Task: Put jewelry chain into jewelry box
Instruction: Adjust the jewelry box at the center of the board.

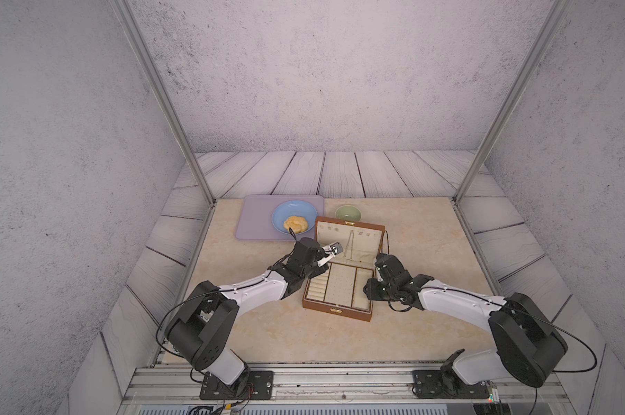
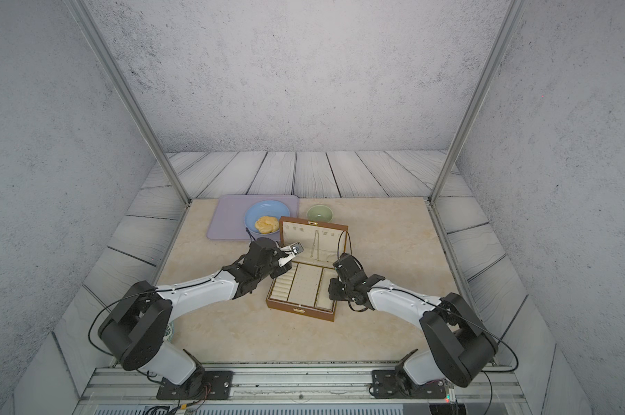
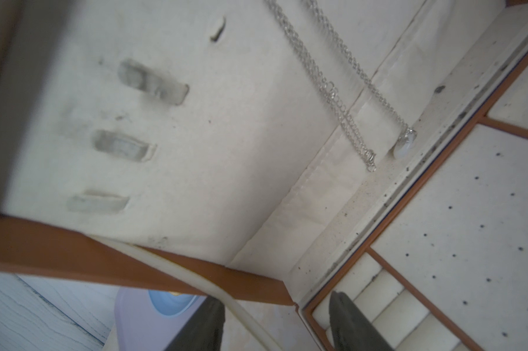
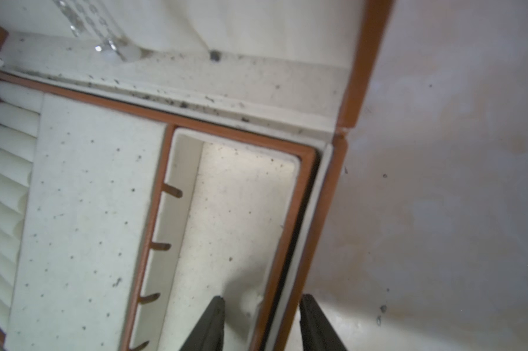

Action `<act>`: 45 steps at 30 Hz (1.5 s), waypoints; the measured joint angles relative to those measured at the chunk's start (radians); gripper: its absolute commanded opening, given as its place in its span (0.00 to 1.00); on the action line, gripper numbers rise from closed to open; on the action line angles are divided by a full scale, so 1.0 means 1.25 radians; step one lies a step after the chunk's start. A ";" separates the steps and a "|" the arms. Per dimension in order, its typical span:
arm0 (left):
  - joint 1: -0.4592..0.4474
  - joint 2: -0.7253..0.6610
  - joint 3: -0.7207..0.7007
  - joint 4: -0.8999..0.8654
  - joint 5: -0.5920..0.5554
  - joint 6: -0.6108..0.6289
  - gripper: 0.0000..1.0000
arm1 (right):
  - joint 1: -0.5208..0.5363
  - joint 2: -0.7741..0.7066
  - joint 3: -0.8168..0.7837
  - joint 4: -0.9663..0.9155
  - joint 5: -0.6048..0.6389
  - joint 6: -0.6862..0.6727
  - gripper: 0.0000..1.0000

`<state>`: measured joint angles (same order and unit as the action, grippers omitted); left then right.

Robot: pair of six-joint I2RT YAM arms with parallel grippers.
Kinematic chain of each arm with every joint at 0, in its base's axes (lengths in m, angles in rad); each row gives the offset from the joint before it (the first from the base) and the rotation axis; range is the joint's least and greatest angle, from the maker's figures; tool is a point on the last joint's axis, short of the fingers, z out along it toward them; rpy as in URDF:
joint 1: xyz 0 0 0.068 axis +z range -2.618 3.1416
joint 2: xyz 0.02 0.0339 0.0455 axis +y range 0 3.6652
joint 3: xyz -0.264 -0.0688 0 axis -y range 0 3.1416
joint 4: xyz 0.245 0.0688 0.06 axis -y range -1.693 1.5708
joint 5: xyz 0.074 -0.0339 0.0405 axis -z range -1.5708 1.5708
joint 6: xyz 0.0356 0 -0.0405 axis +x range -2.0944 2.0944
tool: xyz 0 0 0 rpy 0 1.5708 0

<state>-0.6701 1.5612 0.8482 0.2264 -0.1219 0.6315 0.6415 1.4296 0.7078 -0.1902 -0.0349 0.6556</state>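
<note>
The brown jewelry box [image 1: 336, 311] stands open mid-table, lid upright, cream tray showing. The thin silvery jewelry chain [image 3: 332, 88] hangs down the lid's lining in two strands, with its small pendant [image 3: 405, 142] near the lid's lower edge; in a top view the chain [image 1: 350, 244] is a faint line. My left gripper [image 3: 276, 307] is open, its fingers astride the box's back left corner by a cream strap [image 3: 177, 267], holding nothing. My right gripper [image 4: 264, 304] is open, one finger inside the right compartment [image 4: 241, 212] and one outside the right wall, both clear of it.
A lilac tray [image 1: 253, 222] sits at the back left with a blue plate [image 1: 278, 215] holding a pastry [image 1: 295, 223]. A green bowl [image 1: 348, 213] stands just behind the lid. Metal frame posts rise at both back corners of the table.
</note>
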 measured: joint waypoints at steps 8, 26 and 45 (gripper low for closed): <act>0.000 0.000 0.000 0.005 0.017 0.041 0.58 | 0.000 0.000 0.020 -0.038 0.031 -0.025 0.24; -0.049 -0.025 0.001 -0.031 0.016 0.119 0.61 | -0.008 0.002 0.033 -0.064 0.066 -0.108 0.24; -0.038 -0.082 0.024 -0.101 -0.058 0.065 0.67 | -0.012 0.009 0.044 -0.072 0.060 -0.115 0.24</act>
<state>-0.7177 1.4582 0.8780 0.1001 -0.1940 0.7124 0.6266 1.4403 0.7624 -0.2806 0.0395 0.5117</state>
